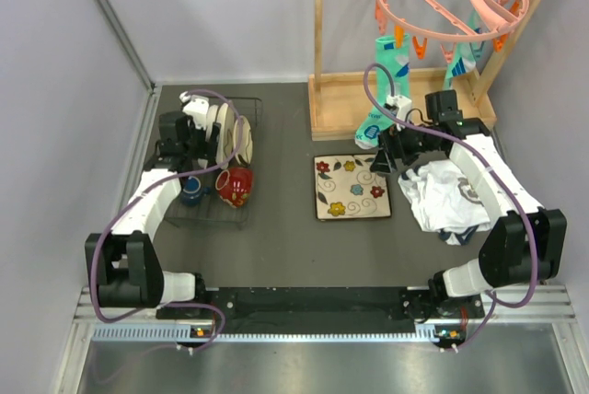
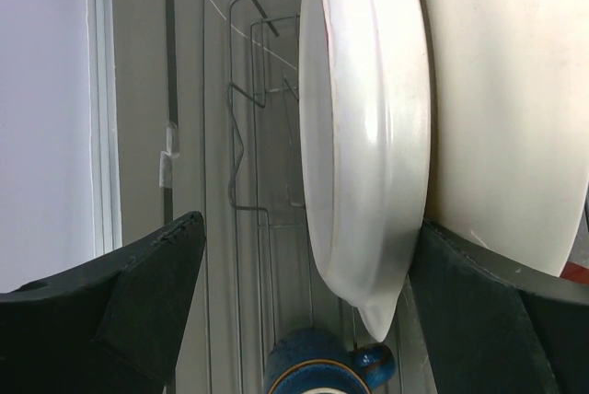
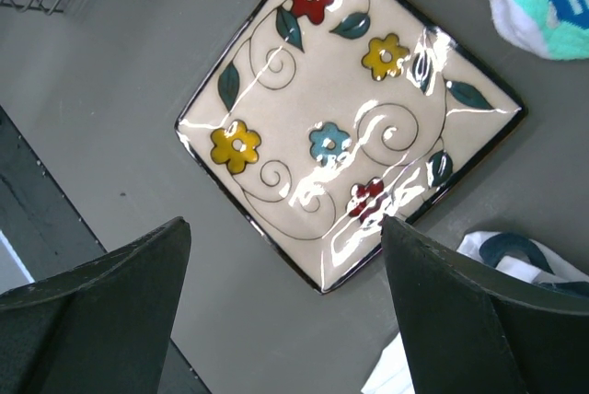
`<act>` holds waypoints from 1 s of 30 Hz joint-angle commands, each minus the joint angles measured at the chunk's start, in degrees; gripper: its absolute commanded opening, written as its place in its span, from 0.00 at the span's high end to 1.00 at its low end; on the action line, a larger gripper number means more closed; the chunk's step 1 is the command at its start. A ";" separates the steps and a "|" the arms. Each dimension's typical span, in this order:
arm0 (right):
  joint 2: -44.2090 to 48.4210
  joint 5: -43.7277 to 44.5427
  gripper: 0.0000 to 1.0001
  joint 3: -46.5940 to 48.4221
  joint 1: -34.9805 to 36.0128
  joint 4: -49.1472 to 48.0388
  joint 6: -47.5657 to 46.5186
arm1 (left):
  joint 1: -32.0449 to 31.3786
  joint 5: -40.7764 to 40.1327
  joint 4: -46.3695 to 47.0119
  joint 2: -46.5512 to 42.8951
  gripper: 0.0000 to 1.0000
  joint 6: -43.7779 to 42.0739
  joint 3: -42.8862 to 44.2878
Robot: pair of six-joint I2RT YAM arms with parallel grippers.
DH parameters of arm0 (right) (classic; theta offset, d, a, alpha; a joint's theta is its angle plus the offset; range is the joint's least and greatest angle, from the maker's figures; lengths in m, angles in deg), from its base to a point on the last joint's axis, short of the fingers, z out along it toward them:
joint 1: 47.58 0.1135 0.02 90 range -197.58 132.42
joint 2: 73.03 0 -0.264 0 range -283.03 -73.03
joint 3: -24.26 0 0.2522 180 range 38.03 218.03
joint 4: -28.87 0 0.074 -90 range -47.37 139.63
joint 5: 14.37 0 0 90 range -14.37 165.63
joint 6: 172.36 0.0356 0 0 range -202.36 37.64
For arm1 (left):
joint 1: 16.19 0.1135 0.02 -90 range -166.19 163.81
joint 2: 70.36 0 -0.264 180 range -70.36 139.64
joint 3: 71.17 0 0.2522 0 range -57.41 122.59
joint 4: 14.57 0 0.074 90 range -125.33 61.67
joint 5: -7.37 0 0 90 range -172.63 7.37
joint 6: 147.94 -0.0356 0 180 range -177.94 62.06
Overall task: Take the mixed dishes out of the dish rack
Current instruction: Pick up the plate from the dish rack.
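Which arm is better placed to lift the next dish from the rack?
Left. The left gripper, open, straddles a large cream dish in the dish rack; the right gripper hangs over the square floral plate on the table.

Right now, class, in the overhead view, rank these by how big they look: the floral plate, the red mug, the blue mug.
1. Floral plate, clearly largest.
2. Red mug.
3. Blue mug, somewhat smaller than the red one.
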 commanded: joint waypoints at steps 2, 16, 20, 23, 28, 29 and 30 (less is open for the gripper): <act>-0.42 -2.01 0.16 -0.73 0.41 -1.84 0.12 | 0.18 1.29 7.85 0.02 0.09 -1.60 -1.44; -1.04 -2.28 0.16 -0.91 0.41 -1.75 -0.06 | 0.10 2.17 11.29 4.94 0.23 -2.13 -0.48; -1.39 -2.36 0.16 -0.91 0.41 -1.75 -0.06 | 0.18 1.99 11.82 5.90 0.27 -2.39 -0.57; -1.66 -2.54 0.16 -0.82 0.41 -1.75 -0.06 | 0.18 2.35 12.35 5.82 0.33 -2.39 -0.92; -2.10 -2.63 0.16 -1.17 0.41 -2.01 -0.06 | 0.18 3.48 12.61 5.82 0.44 -1.95 -0.74; -2.10 -2.63 0.16 -1.26 0.41 -2.01 -0.06 | 0.18 4.10 12.52 5.82 0.46 -1.69 -0.74; -2.18 -2.72 0.15 -1.26 0.58 -2.01 -0.06 | 0.10 4.54 12.70 5.73 0.50 -1.60 -0.74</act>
